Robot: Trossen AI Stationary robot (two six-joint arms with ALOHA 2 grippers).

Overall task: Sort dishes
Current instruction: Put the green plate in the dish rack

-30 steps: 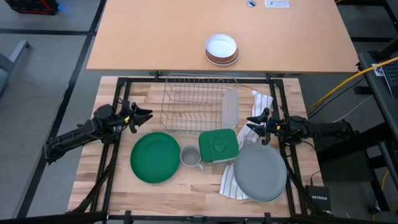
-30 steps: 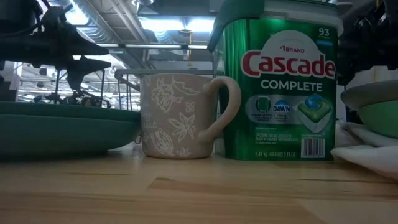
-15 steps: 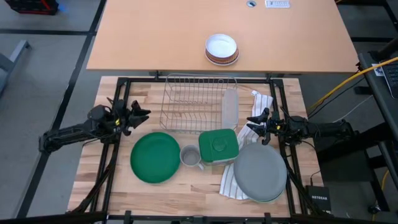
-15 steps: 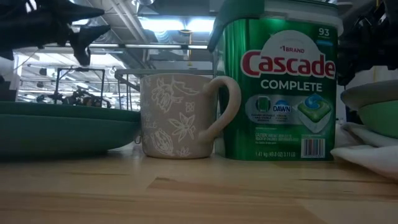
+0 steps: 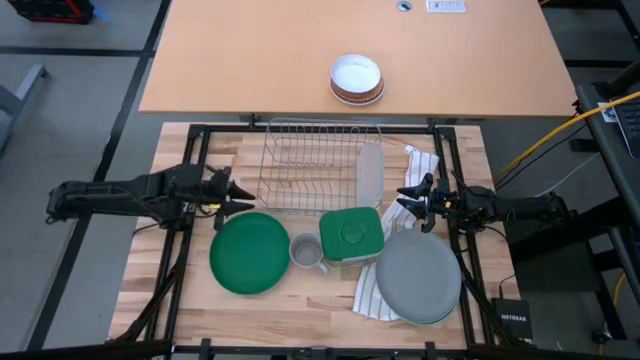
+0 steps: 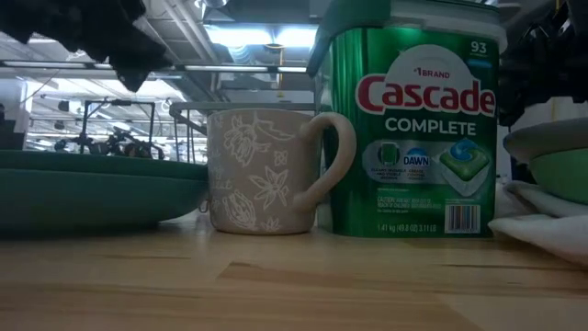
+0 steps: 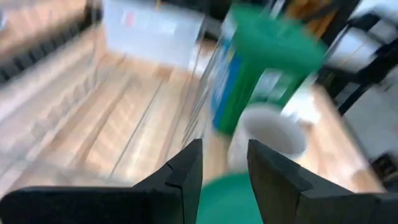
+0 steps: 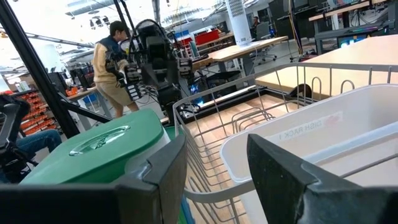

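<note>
A dark green plate (image 5: 250, 253) lies flat on the table's left half; in the low view (image 6: 92, 164) it rests on a teal plate (image 6: 92, 198). A grey plate (image 5: 418, 275) lies at the near right, stacked on a light green plate (image 6: 562, 175). My left gripper (image 5: 240, 196) is open and empty, level, just past the dark green plate's far left rim, and it also shows in its wrist view (image 7: 224, 149). My right gripper (image 5: 402, 198) is open and empty beside the grey plate's far edge.
A wire dish rack (image 5: 315, 165) stands at the far middle with a clear cutlery holder (image 5: 370, 172). A patterned mug (image 5: 305, 250) and a green Cascade tub (image 5: 350, 235) stand between the plates. A striped cloth (image 5: 370, 290) lies under the right stack. A white bowl (image 5: 357, 78) sits on the far table.
My left arm has swung round, so its gripper now points toward the table's right edge. The gripper has gone a little toward the near edge, closer to the dark green plate. The plates have not moved.
</note>
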